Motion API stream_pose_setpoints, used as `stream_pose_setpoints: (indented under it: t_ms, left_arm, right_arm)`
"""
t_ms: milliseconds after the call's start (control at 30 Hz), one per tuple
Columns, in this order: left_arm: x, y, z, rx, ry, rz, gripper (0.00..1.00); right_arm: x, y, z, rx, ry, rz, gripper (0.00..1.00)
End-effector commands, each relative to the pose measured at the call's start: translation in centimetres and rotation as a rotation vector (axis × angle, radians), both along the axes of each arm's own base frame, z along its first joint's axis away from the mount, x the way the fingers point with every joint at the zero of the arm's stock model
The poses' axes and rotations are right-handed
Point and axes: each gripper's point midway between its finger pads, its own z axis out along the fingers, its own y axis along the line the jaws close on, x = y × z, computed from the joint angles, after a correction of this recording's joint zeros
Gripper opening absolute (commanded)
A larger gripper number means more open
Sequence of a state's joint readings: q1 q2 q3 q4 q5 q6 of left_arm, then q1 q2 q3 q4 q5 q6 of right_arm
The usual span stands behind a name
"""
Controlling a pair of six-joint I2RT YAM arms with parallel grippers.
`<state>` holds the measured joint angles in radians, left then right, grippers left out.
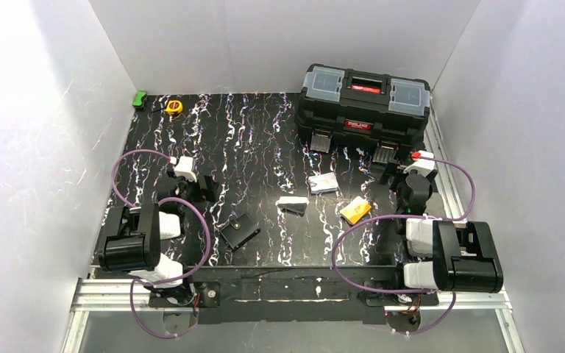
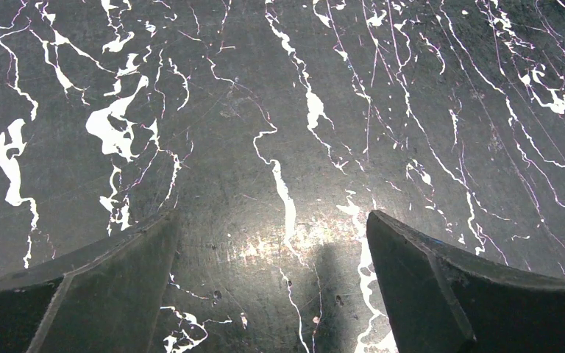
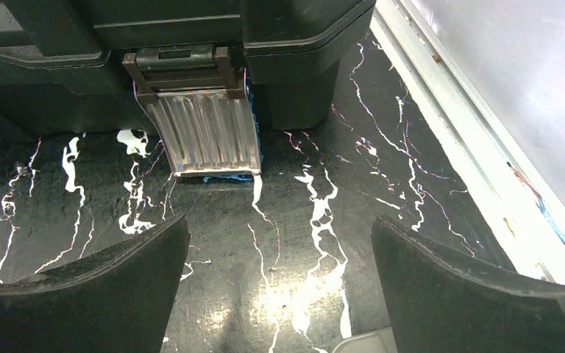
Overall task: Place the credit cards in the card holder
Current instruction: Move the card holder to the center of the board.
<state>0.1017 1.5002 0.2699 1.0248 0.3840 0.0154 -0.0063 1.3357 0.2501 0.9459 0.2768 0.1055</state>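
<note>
The card holder [image 1: 239, 231], a small black square wallet, lies closed on the marbled black table front of centre. Three cards lie to its right: a silver-grey one [image 1: 324, 183], a white-grey one [image 1: 293, 202] and an orange-yellow one [image 1: 355, 210]. My left gripper [image 1: 206, 186] hovers left of the holder, open and empty; its wrist view [image 2: 272, 228] shows only bare table between the fingers. My right gripper [image 1: 393, 175] is right of the cards, open and empty [image 3: 279, 232], pointing at the toolbox. Neither wrist view shows the holder; no card is clear there.
A large black toolbox [image 1: 364, 103] stands at the back right, its metal latch [image 3: 202, 136] close ahead of my right fingers. A yellow tape measure [image 1: 173, 107] and a green object [image 1: 140, 98] lie back left. White walls surround the table; a metal rail [image 3: 471, 162] runs along the right.
</note>
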Motion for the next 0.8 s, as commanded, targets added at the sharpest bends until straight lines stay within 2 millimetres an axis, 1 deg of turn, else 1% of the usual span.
stream_pose_setpoints:
  t_ms: [0, 200, 233, 267, 300, 333, 367, 400, 433, 467, 500, 533, 567, 633, 667, 700, 733, 767]
  left_arm:
    - [0.8, 0.2, 1.3, 0.021, -0.056, 0.003, 0.99]
    - [0.9, 0.2, 1.3, 0.023, -0.054, 0.004, 0.99]
    - [0.9, 0.2, 1.3, 0.02, -0.056, 0.004, 0.99]
    - [0.9, 0.2, 1.3, 0.02, -0.055, 0.002, 0.99]
    - [0.8, 0.0, 1.4, 0.018, -0.059, -0.007, 0.99]
    - [0.8, -0.3, 1.8, 0.011, -0.07, -0.03, 0.99]
    - [0.6, -0.3, 1.6, 0.019, -0.056, -0.037, 0.99]
    - [0.5, -0.3, 1.5, 0.023, -0.05, -0.039, 0.99]
    - [0.6, -0.3, 1.7, 0.016, -0.063, -0.036, 0.99]
    - [0.7, -0.3, 1.9, 0.013, -0.07, -0.03, 0.99]
    - [0.6, -0.1, 2.0, 0.015, -0.066, -0.017, 0.99]
    - [0.7, 0.1, 2.4, 0.014, -0.069, -0.004, 0.99]
    - [0.9, -0.2, 3.5, -0.004, -0.077, -0.037, 0.99]
    - [1.1, -0.8, 4.9, -0.014, -0.011, -0.091, 0.99]
    - [1.3, -1.1, 6.1, -0.01, 0.006, -0.12, 0.99]
    - [1.2, -1.3, 6.8, -0.003, 0.037, -0.141, 0.99]
    - [1.2, -1.5, 7.8, -0.001, 0.048, -0.163, 0.99]
    - [0.9, -1.7, 8.5, 0.01, 0.061, -0.186, 0.99]
  right_arm:
    - [0.4, -0.1, 1.7, 0.003, -0.072, -0.004, 1.0]
    - [0.6, 0.0, 1.9, 0.006, -0.075, -0.001, 1.0]
    - [0.5, -0.5, 2.4, 0.003, -0.093, -0.032, 1.0]
    - [0.3, -0.4, 2.5, 0.007, -0.08, -0.025, 1.0]
    - [0.2, -0.7, 2.9, 0.001, -0.067, -0.046, 1.0]
    - [0.0, -1.3, 3.4, 0.012, -0.031, -0.093, 1.0]
    - [-0.5, -1.9, 3.3, 0.045, 0.042, -0.151, 1.0]
    - [-0.3, -2.4, 4.4, 0.066, 0.077, -0.193, 1.0]
    - [0.1, -2.5, 6.2, 0.073, 0.095, -0.207, 1.0]
    - [-0.1, -2.2, 6.4, 0.086, 0.128, -0.204, 1.0]
    - [0.0, -1.9, 7.8, 0.107, 0.115, -0.189, 1.0]
    - [-0.1, -1.2, 8.8, 0.133, 0.089, -0.157, 1.0]
    - [-0.2, -0.3, 10.2, 0.16, 0.045, -0.107, 1.0]
    - [-0.4, 1.7, 13.0, 0.243, -0.054, -0.014, 1.0]
    - [-0.7, 2.5, 14.2, 0.303, -0.088, 0.013, 1.0]
    - [-1.1, 3.0, 14.7, 0.414, -0.104, -0.003, 1.0]
    - [-1.6, 3.4, 15.3, 0.453, -0.106, 0.006, 1.0]
    - [-2.0, 4.2, 15.6, 0.461, -0.092, 0.05, 1.0]
